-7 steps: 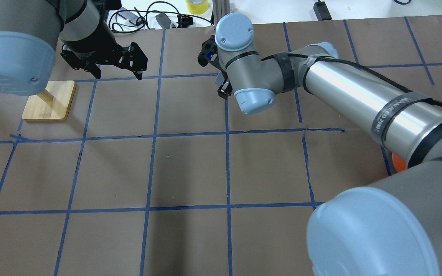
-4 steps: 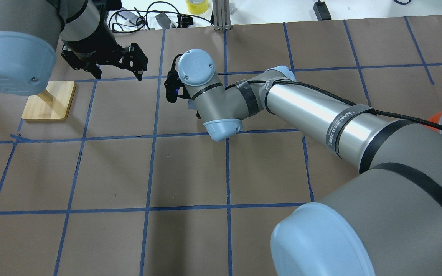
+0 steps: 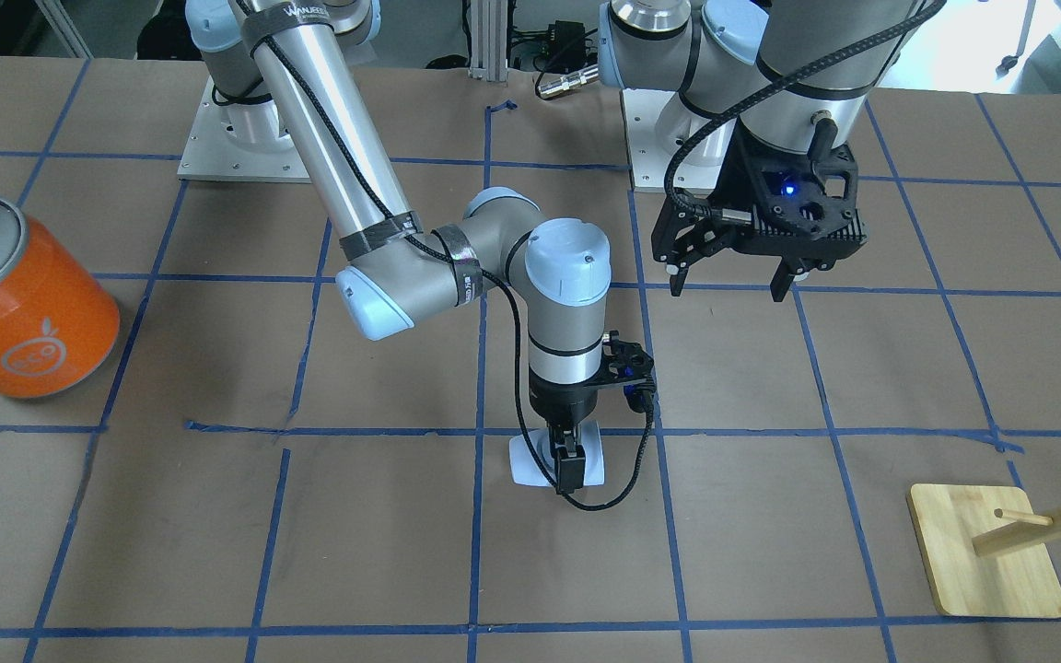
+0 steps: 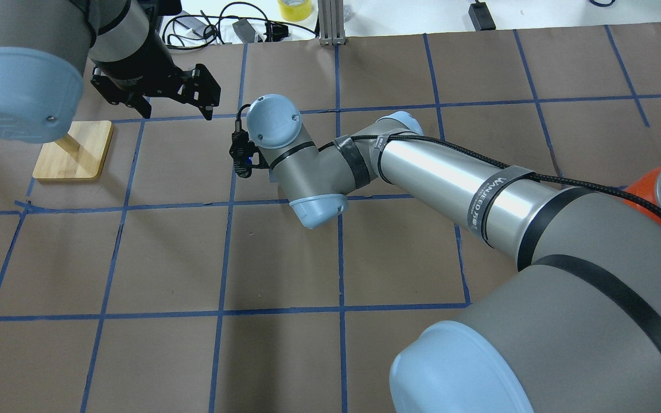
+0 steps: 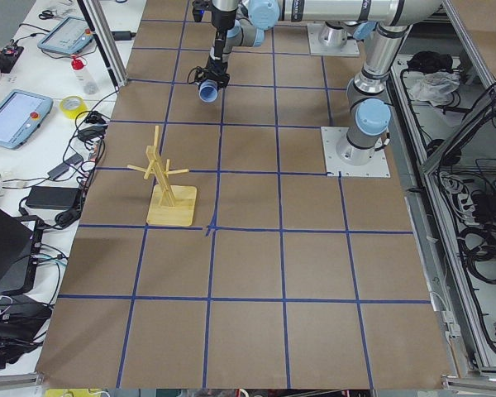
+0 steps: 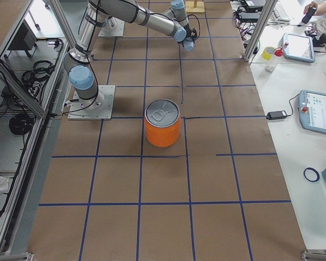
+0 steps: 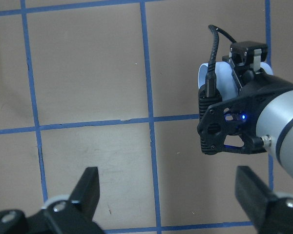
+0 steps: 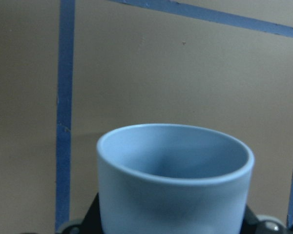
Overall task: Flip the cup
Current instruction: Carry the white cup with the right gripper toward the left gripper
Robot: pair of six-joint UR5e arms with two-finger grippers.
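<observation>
The pale lavender-blue cup (image 3: pixel 535 458) is held in my right gripper (image 3: pixel 567 465), which points down near the table's middle and is shut on it. The cup is tilted on its side, low over the brown paper. In the right wrist view the cup (image 8: pixel 173 195) fills the lower middle with its open rim showing. It also shows in the left wrist view (image 7: pixel 223 83) behind the right gripper, and in the exterior left view (image 5: pixel 207 92). In the overhead view the right wrist hides the cup. My left gripper (image 3: pixel 728 281) hovers open and empty, also seen overhead (image 4: pixel 177 110).
A large orange can (image 3: pixel 24 304) with a silver top stands on the robot's right side, also in the exterior right view (image 6: pixel 162 124). A wooden peg stand (image 3: pixel 986 552) on a square base (image 4: pixel 75 150) stands on the robot's left side. Blue tape lines grid the brown table.
My right arm has swung from the far middle of the table toward the robot's left and nearer, carrying the cup. The left arm has not moved.
</observation>
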